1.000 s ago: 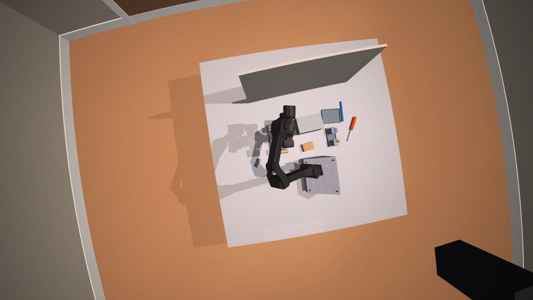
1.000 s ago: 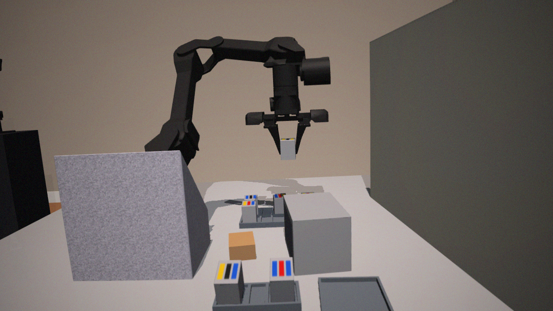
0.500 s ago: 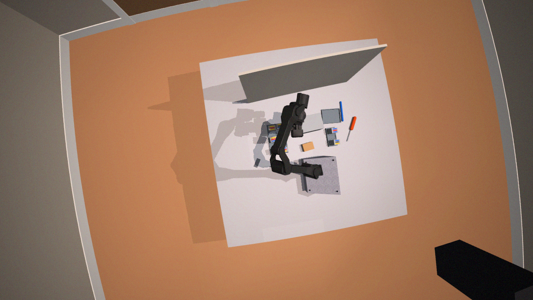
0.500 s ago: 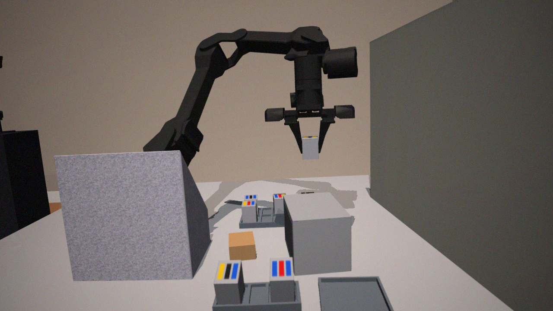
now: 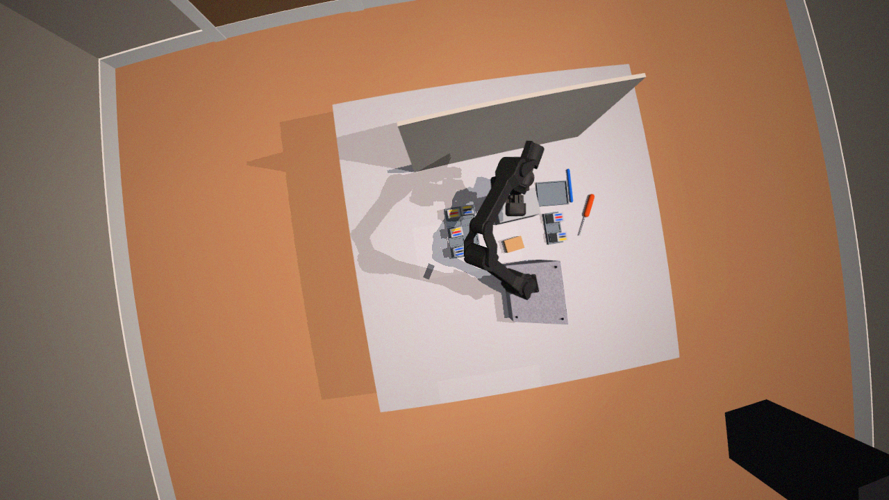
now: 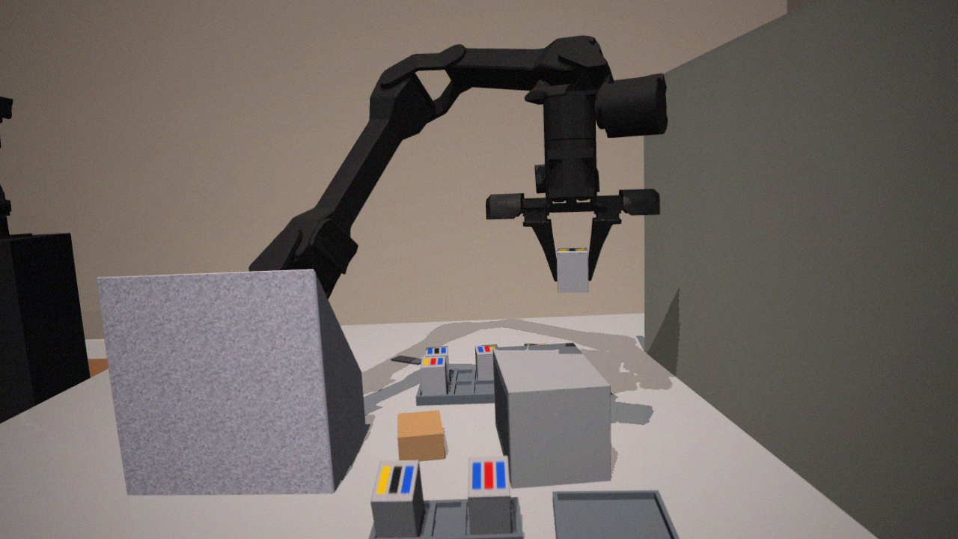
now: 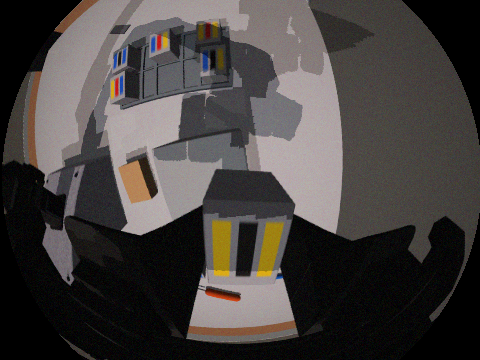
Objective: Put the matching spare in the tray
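My gripper point(image 6: 572, 270) point(image 5: 514, 205) point(image 7: 242, 211) is shut on a small grey spare point(image 6: 572, 275) point(image 7: 246, 207) with a yellow-black-yellow code on its face. It holds the spare high in the air, above the far end of the large grey mounted unit point(image 6: 552, 415). The shallow grey tray point(image 6: 608, 514) point(image 5: 551, 192) lies on the table just past the unit's near end. A near rack point(image 6: 441, 519) point(image 5: 553, 227) holds a yellow-black-blue spare point(image 6: 396, 492) and a blue-red-blue spare point(image 6: 489, 489). A far rack point(image 6: 462, 385) point(image 5: 455, 226) point(image 7: 170, 70) holds several more spares.
A tall grey wall panel point(image 6: 804, 268) point(image 5: 497, 124) stands close on the right of the gripper. The speckled pedestal point(image 6: 221, 382) point(image 5: 539, 292) carries the arm's base. A brown box point(image 6: 420, 434) point(image 5: 512, 244) point(image 7: 138, 178), a blue pen point(image 5: 569, 185) and an orange screwdriver point(image 5: 586, 208) lie on the table.
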Tool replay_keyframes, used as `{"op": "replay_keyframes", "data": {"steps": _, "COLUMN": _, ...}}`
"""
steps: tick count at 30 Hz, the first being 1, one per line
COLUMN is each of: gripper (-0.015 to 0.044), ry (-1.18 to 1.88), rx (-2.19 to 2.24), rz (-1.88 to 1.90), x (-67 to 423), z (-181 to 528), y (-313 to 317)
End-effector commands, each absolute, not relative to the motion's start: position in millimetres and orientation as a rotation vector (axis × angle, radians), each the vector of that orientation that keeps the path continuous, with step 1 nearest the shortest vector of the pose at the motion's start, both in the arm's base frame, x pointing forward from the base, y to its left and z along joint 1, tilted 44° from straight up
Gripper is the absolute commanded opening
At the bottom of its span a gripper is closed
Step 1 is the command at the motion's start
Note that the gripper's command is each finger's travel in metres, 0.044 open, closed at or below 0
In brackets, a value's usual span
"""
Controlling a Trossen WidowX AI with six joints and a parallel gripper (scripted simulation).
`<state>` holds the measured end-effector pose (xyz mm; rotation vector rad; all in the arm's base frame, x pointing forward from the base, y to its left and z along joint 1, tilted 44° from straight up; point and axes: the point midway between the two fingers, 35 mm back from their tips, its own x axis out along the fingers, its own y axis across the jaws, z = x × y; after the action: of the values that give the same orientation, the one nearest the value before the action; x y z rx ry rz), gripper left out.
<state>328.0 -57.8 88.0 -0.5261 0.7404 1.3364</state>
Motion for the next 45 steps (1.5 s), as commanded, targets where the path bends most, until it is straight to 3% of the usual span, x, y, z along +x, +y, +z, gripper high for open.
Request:
{"op": "replay_keyframes", "data": {"steps": 1, "gripper": 0.0, "ry": 0.737, "rx": -0.546, "rz": 1.333, "x": 334.6, "z": 76.6, "y": -75.5}}
{"op": "replay_keyframes", "data": {"steps": 33, "gripper": 0.0, "ry": 0.683, "rx": -0.593, "rz": 1.367, "x": 325.1, "z": -62.1, "y": -204.4}}
{"op": "replay_keyframes", "data": {"steps": 45, "gripper": 0.0, "ry": 0.679, "rx": -0.595, "rz": 1.369, "x": 323.9, "z": -74.5, "y": -205.8}}
